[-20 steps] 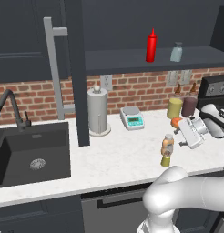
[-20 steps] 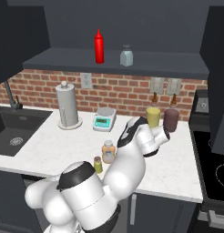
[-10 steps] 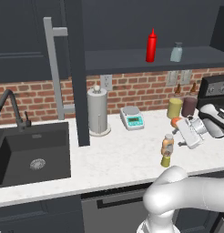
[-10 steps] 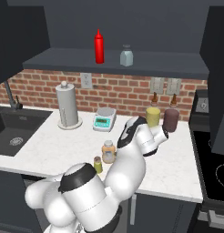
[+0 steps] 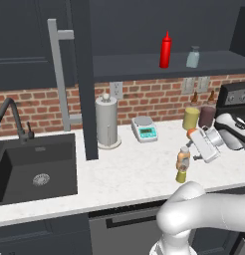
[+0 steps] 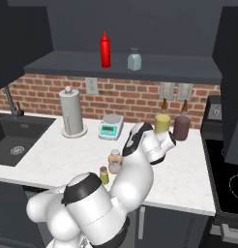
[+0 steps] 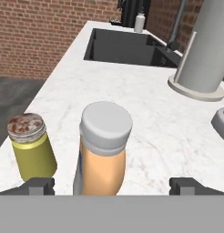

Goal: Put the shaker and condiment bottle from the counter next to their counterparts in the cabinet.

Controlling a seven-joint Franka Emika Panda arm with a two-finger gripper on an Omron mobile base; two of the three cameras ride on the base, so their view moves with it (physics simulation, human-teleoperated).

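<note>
gripper [image 7: 112, 184] jaws spread wide with nothing in them, condiment bottle [image 7: 104, 148] upright on the counter [image 7: 145, 113] just ahead of the fingertips, shaker [image 7: 31, 146] just off to its left

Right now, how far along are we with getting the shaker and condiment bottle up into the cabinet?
Nothing is shelved yet. The shaker and condiment bottle both stand on the counter. In hand: the open hand is lined up on the bottle, fingers just short of it, not gripping. Left: carry both up beside the red squeeze bottle and pale shaker in the cabinet.
</note>
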